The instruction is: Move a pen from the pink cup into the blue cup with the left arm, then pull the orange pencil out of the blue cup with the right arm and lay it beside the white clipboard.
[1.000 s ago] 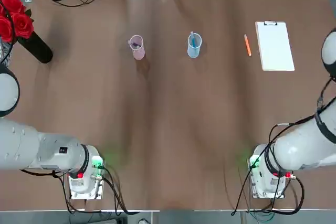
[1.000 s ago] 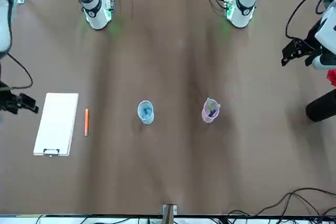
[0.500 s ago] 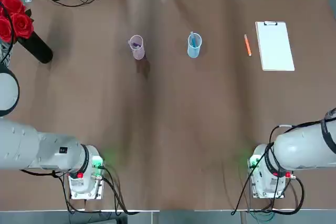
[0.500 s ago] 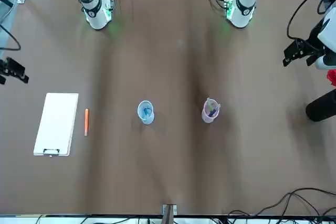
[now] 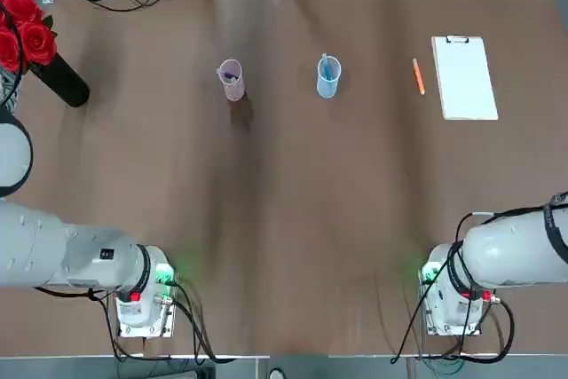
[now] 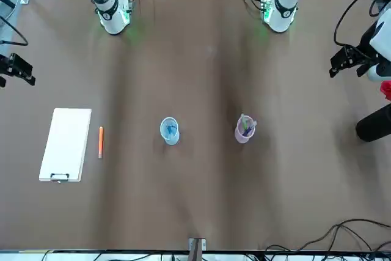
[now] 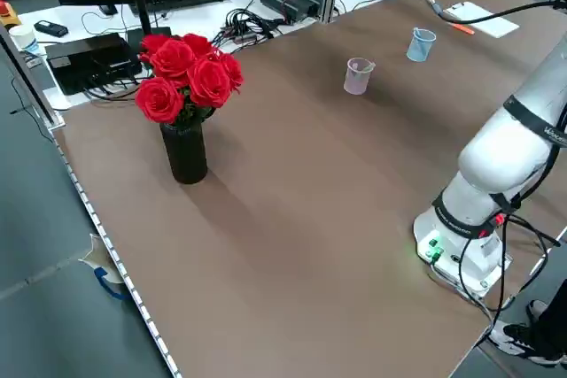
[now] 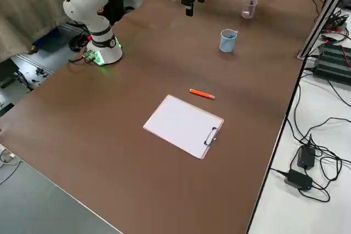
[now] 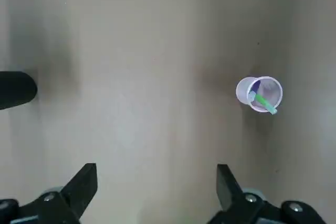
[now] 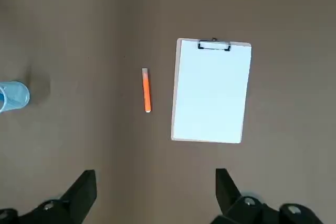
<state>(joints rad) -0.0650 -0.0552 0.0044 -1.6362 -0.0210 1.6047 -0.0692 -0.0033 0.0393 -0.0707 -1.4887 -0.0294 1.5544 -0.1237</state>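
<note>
Front view: right hand [image 6: 15, 70] has drawn back, wide and empty; orange pencil [image 6: 101, 142] lies beside white clipboard [image 6: 66, 143], task looks finished

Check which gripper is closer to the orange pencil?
Right. The right gripper hangs open near the orange pencil; the left gripper sits beyond both cups at the opposite edge.

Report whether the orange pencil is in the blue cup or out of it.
Out. The orange pencil lies flat on the table beside the white clipboard, apart from the blue cup.
</note>
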